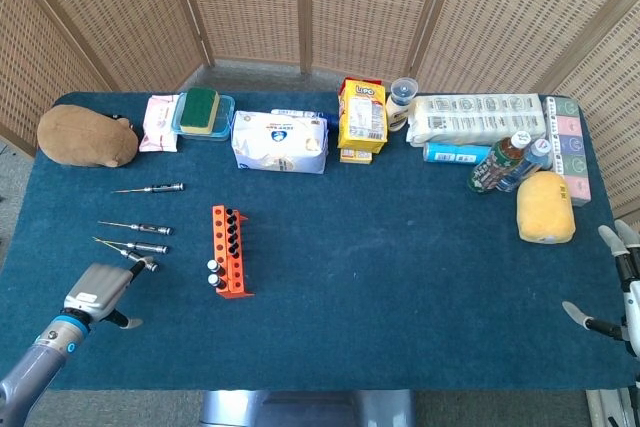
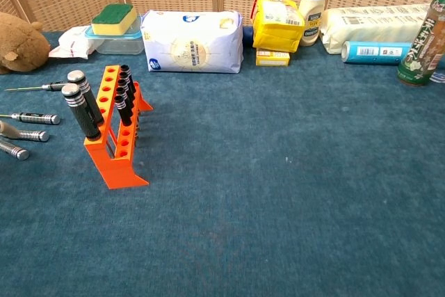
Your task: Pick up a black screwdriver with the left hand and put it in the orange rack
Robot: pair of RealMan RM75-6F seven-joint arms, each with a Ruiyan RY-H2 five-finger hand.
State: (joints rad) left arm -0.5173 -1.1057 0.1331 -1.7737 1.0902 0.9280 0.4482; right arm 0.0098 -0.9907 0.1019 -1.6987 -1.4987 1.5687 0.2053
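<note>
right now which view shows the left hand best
The head view: the left hand shows whole at the table's near left corner, just short of the nearest screwdriver. The chest view shows only a fingertip of it, by the screwdriver handles at its left edge.

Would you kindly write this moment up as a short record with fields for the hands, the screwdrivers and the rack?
left hand: low at the near-left table corner, beside the nearest loose screwdriver, holding nothing
right hand: off the table's right edge, fingers apart, holding nothing
loose screwdrivers: lying left of the rack
orange rack: upright, several tools already slotted in
task state: no screwdriver lifted yet
</note>
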